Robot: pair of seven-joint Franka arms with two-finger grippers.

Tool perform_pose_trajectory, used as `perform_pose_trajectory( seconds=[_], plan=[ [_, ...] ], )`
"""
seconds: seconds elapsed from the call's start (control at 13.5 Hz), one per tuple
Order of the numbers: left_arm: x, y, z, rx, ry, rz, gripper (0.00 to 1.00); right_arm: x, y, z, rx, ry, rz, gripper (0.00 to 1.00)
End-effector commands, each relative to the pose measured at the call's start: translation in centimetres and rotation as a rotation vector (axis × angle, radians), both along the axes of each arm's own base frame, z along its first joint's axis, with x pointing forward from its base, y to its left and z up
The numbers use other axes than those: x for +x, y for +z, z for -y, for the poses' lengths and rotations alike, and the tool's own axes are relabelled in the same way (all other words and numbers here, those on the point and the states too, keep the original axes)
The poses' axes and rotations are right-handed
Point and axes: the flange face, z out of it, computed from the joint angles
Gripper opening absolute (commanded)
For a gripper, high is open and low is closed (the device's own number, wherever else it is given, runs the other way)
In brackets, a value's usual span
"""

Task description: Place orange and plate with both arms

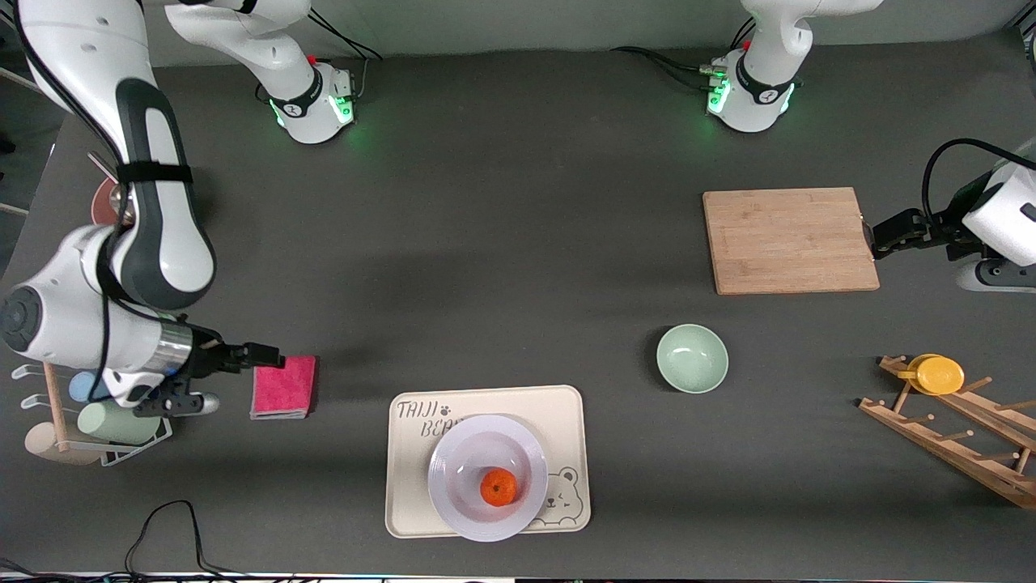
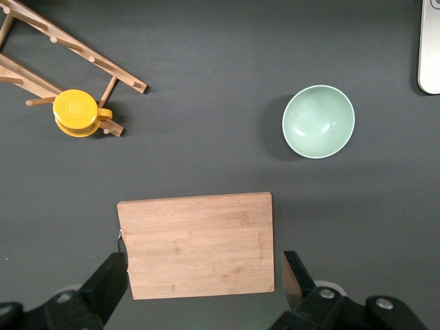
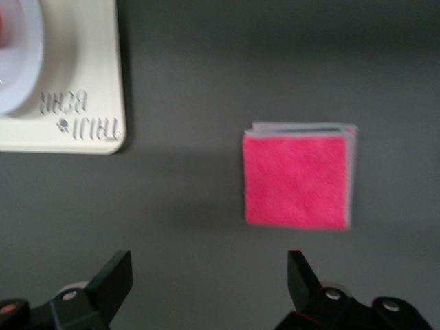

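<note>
Orange (image 1: 498, 487): sitting in the plate's well, well apart from both sets of fingers, nothing touching it.
Plate (image 1: 461, 502): resting on the cream bear tray (image 1: 409, 486), at the table edge nearest the front camera; one edge of it is showing in the right wrist view (image 3: 17, 75).
Right gripper (image 1: 263, 355): hovering over the bare table just beside the pink cloth (image 3: 297, 180), fingers spread wide and pinching nothing; the tray is lying off to one side of the fingertips.
Left gripper (image 1: 878, 237): hanging over the edge of the wooden cutting board (image 2: 196, 244) at its own end of the table, fingers standing wide apart and empty, the board showing between them.
Surroundings: a pale green bowl (image 2: 318, 121) is sitting out ahead of the left fingers, a wooden rack (image 1: 955, 433) with a yellow cup (image 2: 77, 113) off to the side.
Progress: the fruit is already lying in the dish with both arms clear, so the placing looks done or else not begun; these views alone are not settling which.
</note>
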Motion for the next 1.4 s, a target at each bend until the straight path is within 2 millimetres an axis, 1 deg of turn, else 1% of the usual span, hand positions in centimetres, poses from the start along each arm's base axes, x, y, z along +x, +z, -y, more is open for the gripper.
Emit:
perform_pose_trajectory(
  seconds=[0.0, 0.07, 0.15, 0.22, 0.3, 0.37, 0.44, 0.52, 0.59, 0.67, 0.74, 0.81, 0.89, 1.04, 1.11, 1.18, 1.26, 1.33],
  plan=[
    [-0.2, 0.5, 0.2, -0.008, -0.002, -0.004, 1.00, -2.3, 2.4, 2.6, -0.043, -0.029, -0.058, 1.00],
    [-0.2, 0.5, 0.2, -0.008, -0.002, -0.004, 1.00, -2.5, 3.9, 3.2, -0.039, -0.031, -0.067, 1.00],
    [-0.2, 0.5, 0.2, -0.008, -0.002, -0.004, 1.00, -2.5, 5.2, 3.2, -0.036, -0.023, -0.089, 1.00],
    [-0.2, 0.5, 0.2, -0.008, -0.002, -0.004, 1.00, -2.5, 6.3, 4.0, -0.063, -0.016, -0.108, 1.00],
    [-0.2, 0.5, 0.2, -0.008, -0.002, -0.004, 1.00, -2.5, 7.1, 5.2, -0.087, -0.022, -0.124, 1.00],
    [-0.2, 0.5, 0.2, -0.008, -0.002, -0.004, 1.00, -3.0, 8.1, 7.3, -0.077, -0.056, -0.134, 1.00],
    [-0.2, 0.5, 0.2, -0.008, -0.002, -0.004, 1.00, -3.6, 10.0, 7.7, -0.065, -0.056, -0.118, 1.00],
    [-0.2, 0.5, 0.2, -0.008, -0.002, -0.004, 1.00, -4.2, 11.4, 8.1, -0.059, -0.061, -0.097, 1.00],
    [-0.2, 0.5, 0.2, -0.008, -0.002, -0.004, 1.00, -4.5, 12.3, 8.1, -0.064, -0.057, -0.086, 1.00],
    [-0.2, 0.5, 0.2, -0.008, -0.002, -0.004, 1.00, -4.7, 12.8, 7.9, -0.064, -0.059, -0.080, 1.00],
    [-0.2, 0.5, 0.2, -0.008, 0.001, -0.004, 1.00, -4.8, 12.9, 6.3, -0.069, -0.034, -0.081, 1.00],
    [-0.2, 0.5, 0.3, -0.008, -0.001, -0.004, 1.00, -4.8, 13.1, 4.0, -0.104, 0.009, -0.079, 1.00],
    [-0.2, 0.5, 0.3, -0.008, -0.001, -0.004, 1.00, -5.0, 13.5, 2.2, -0.142, 0.019, -0.078, 1.00],
    [-0.2, 0.5, 0.3, -0.008, -0.001, -0.004, 1.00, -6.2, 14.0, -0.8, -0.145, 0.033, -0.077, 1.00],
    [-0.2, 0.5, 0.3, -0.008, -0.001, -0.004, 1.00, -6.9, 14.7, -1.4, -0.152, 0.052, -0.070, 1.00],
    [-0.2, 0.5, 0.3, -0.008, -0.001, -0.004, 1.00, -7.8, 15.2, -1.0, -0.149, 0.045, -0.069, 1.00],
    [-0.2, 0.5, 0.3, -0.008, -0.001, -0.004, 1.00, -8.5, 15.9, -0.1, -0.137, 0.032, -0.061, 1.00],
    [-0.2, 0.5, 0.2, -0.008, 0.001, -0.004, 1.00, -9.3, 16.6, 0.2, -0.123, 0.031, -0.053, 1.00]
  ],
)
